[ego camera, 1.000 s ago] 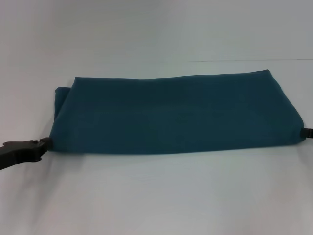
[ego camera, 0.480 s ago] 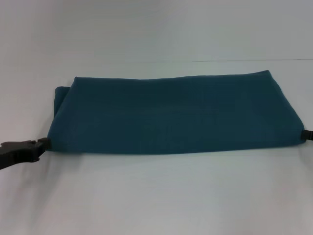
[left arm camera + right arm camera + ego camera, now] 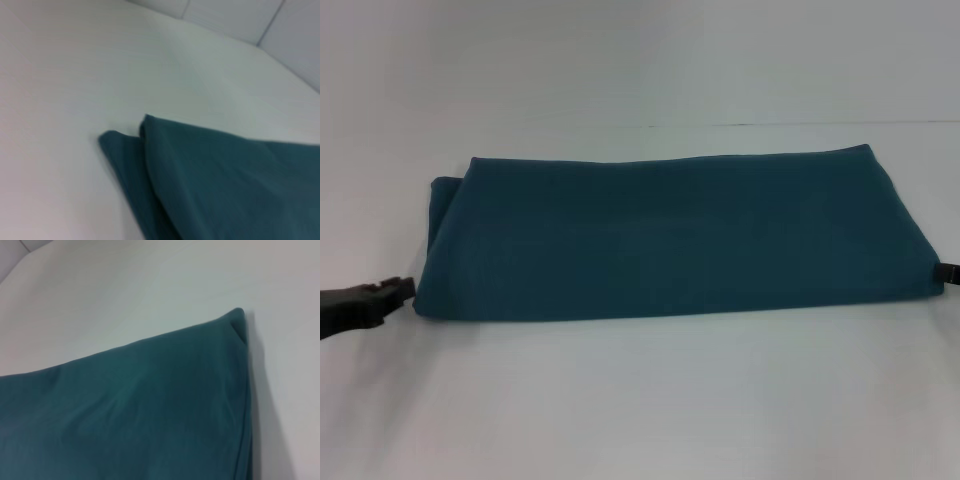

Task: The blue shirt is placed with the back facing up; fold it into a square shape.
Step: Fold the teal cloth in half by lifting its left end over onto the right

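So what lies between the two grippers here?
In the head view, only the folded dark teal-blue knit shirt spans between the left gripper and right gripper, on the white table.

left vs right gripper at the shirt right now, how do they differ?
1. The left gripper shows well into the head view, arm and all; the right gripper is only a sliver at the picture's edge.
2. The left sits at the near left corner of the blue shirt, the right at the near right corner.

Shared: both are black, low on the white table, and right beside the folded shirt's near edge. Both are nearly closed.
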{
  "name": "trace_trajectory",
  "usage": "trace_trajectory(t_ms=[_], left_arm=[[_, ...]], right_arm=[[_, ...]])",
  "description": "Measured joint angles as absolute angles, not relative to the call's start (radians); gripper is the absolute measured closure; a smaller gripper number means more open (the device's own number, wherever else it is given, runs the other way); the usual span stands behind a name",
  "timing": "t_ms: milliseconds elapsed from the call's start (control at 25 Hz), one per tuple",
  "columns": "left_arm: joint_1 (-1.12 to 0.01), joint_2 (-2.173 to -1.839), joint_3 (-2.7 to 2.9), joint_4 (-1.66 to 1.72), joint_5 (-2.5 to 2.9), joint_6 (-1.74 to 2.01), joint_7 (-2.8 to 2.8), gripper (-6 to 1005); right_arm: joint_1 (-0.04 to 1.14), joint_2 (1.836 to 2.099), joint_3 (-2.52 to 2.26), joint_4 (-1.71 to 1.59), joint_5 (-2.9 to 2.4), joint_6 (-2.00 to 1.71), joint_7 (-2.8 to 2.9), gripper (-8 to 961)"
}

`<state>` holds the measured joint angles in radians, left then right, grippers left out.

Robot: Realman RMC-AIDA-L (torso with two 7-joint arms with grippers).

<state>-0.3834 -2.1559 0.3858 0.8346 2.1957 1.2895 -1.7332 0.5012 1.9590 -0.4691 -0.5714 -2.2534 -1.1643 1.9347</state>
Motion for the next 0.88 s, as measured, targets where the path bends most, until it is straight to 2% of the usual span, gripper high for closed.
trace_trajectory(t_ms=[120, 200, 280, 440, 520, 880], left_arm=[[-0.382, -2.15, 0.331, 0.837, 2.195, 1.311, -1.76, 923], [-0.379, -2.145, 0.282, 0.839, 2.195, 1.328, -1.793, 785], [-0.373, -2.141, 0.251, 0.839, 2.195, 1.352, -1.829, 673], [-0.361, -2.14, 0.246, 0.846, 2.198, 1.395, -1.906, 500], [-0.358, -2.14, 0.251, 0.848, 2.207, 1.414, -1.947, 474], [-0.363, -2.145, 0.305, 0.844, 2.271, 1.452, -2.088, 356]], right_arm=[[0.498, 1.96, -0.465, -0.596, -2.253, -1.174, 1.925, 902], [0.494, 1.968, -0.453, -0.628, -2.25, -1.176, 1.925, 898], [0.489, 1.976, -0.434, -0.664, -2.243, -1.183, 1.925, 656], [0.482, 1.98, -0.413, -0.709, -2.186, -1.237, 1.912, 494], [0.483, 1.974, -0.414, -0.714, -2.147, -1.272, 1.904, 413], [0.546, 1.965, -0.429, -0.718, -2.119, -1.313, 1.896, 217]])
